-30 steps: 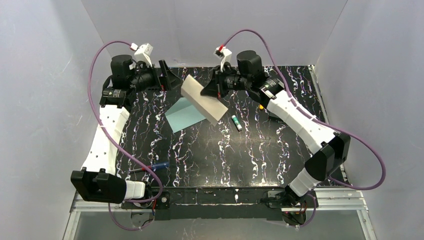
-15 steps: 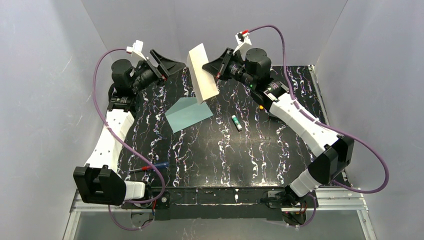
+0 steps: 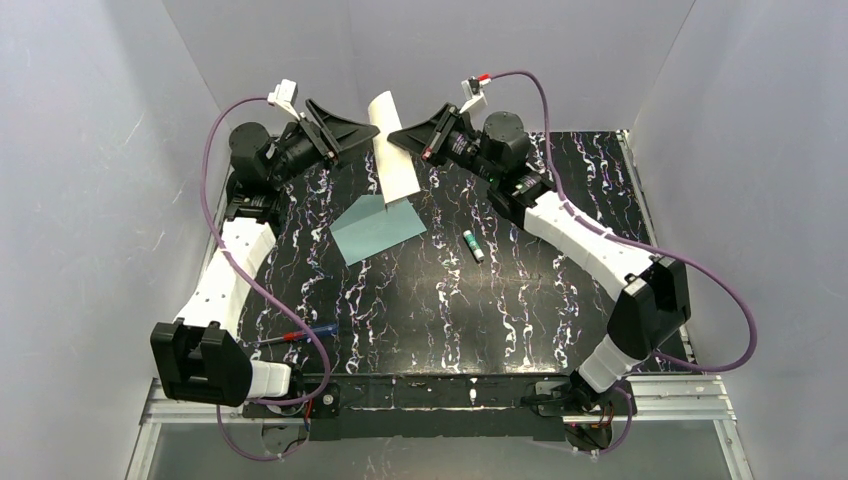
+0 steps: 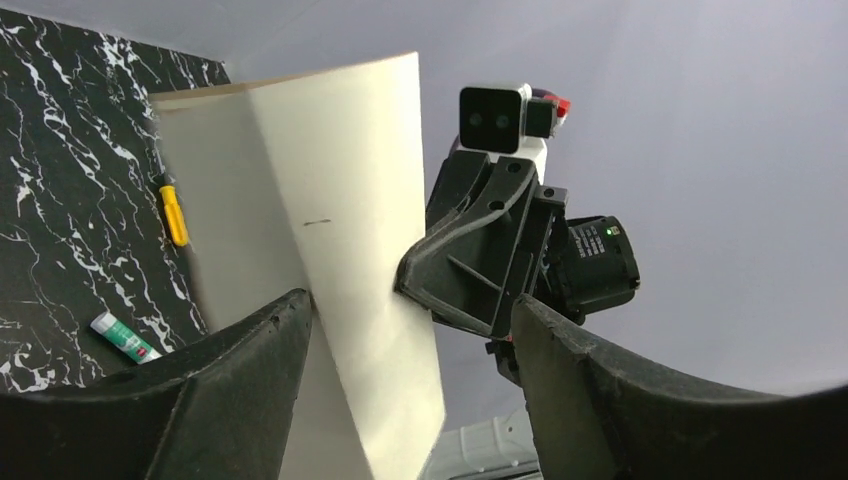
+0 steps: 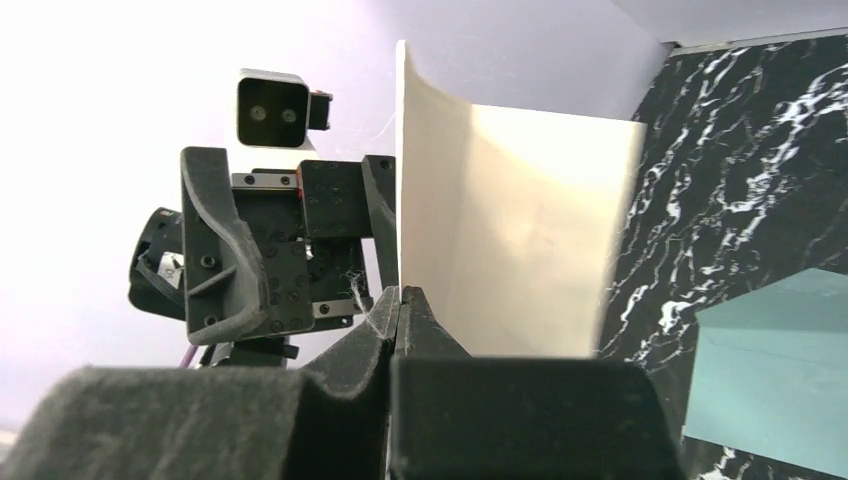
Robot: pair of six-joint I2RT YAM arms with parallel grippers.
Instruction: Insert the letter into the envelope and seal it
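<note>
The letter (image 3: 395, 165), a tan sheet, hangs nearly upright in the air above the back of the table. My right gripper (image 3: 394, 136) is shut on its edge; in the right wrist view the jaws (image 5: 400, 296) pinch the letter (image 5: 510, 230). My left gripper (image 3: 368, 128) faces it from the left, open. In the left wrist view the letter (image 4: 330, 200) has its lower edge between the left gripper's (image 4: 410, 312) spread jaws, close to the left finger. The pale teal envelope (image 3: 377, 228) lies flat on the table below and also shows as the envelope (image 5: 770, 370) in the right wrist view.
A small green-and-white tube (image 3: 473, 245) lies right of the envelope. A yellow-handled screwdriver (image 4: 175, 215) lies near the right arm. A blue-and-red tool (image 3: 300, 336) lies at the front left. Grey walls close in three sides of the black marbled table (image 3: 450, 310).
The right gripper has lifted the letter a little higher and turned it upright. The left gripper has risen toward it, and its jaws have narrowed somewhat around the letter's edge.
</note>
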